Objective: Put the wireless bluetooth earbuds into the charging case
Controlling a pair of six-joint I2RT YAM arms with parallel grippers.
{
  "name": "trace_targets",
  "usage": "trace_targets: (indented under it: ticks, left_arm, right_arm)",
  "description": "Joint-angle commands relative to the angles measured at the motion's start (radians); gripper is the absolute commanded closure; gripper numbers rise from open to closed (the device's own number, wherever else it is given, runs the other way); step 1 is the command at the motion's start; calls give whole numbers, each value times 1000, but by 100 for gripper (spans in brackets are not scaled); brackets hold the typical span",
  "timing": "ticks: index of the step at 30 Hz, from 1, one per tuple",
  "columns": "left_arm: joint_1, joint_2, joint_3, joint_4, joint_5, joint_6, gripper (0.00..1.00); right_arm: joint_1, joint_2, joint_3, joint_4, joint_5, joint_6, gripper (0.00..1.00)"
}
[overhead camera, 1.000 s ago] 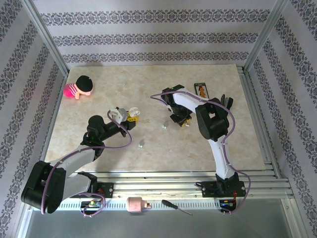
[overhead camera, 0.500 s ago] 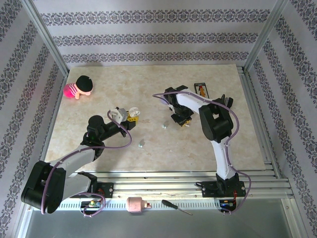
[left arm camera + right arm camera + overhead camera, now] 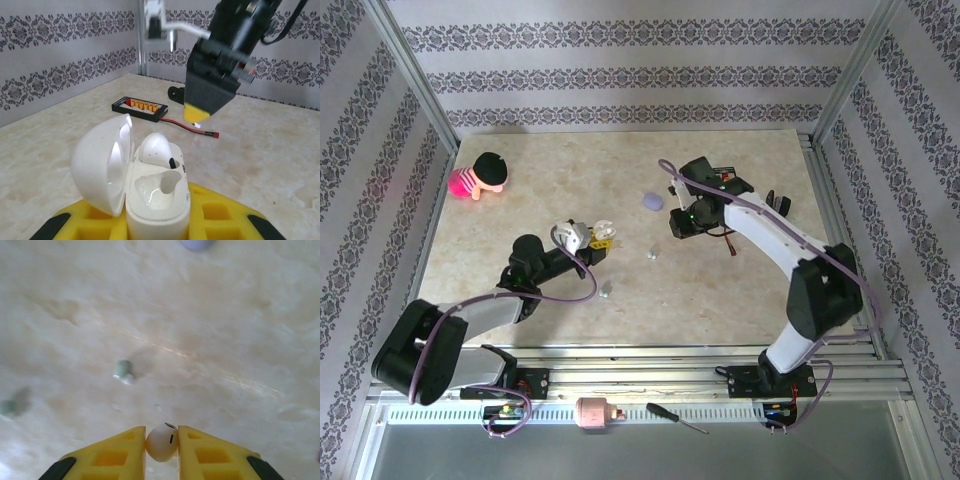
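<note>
My left gripper (image 3: 582, 238) is shut on the white charging case (image 3: 156, 192), which it holds upright. The case's lid stands open to the left. One white earbud (image 3: 154, 148) sits in the far socket, and the near socket (image 3: 162, 186) is empty. My right gripper (image 3: 161, 441) is shut on another white earbud (image 3: 161, 444), pinched between its yellow fingertips above the table. In the left wrist view that gripper (image 3: 196, 115) hangs beyond the case. Two pale green bits (image 3: 651, 254) (image 3: 606, 291) lie loose on the table between the arms; one (image 3: 123, 371) shows below the right gripper.
A lavender pebble-shaped object (image 3: 649, 201) lies left of the right gripper. A black connector board (image 3: 140, 106) with a red-black wire (image 3: 192, 127) lies further back. A pink doll (image 3: 480, 176) sits at the far left. A screwdriver (image 3: 677, 418) rests on the front rail.
The right arm has swung back and stretched out, lifting its gripper with the white earbud and uncovering the lavender object. The left gripper has shifted slightly right with the case.
</note>
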Motion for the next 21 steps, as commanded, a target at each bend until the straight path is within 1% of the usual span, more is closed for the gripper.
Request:
trace_targets:
  ticks: [1,4,6,9,11,15,21]
  left_arm:
    - [-49,54,16,196,-113,23,98]
    - [-100,118,29,280,-229,59,98]
    - [-124,162,42,329,-284,75,98]
    - [-143,216,84,323,-313,90,99]
    - [-159,241,106,311,-343,106,99]
    - [-175,300,137,317,-401,91,99]
    - [-187,359,187,320,-410,60,100]
  right_arm:
    - [-14,-79,-58,172,-125,134,79]
    - [-11,-135,-118,295,-174,226,79]
    - [-10,-171,-166,394,-208,293,79]
    - [-3,-201,-206,494,-260,355,79]
    - [13,-210,-207,519,-266,364,79]
    - [50,-217,-203,569,-278,391,79]
    - [104,-187,-191,646,-302,427,79]
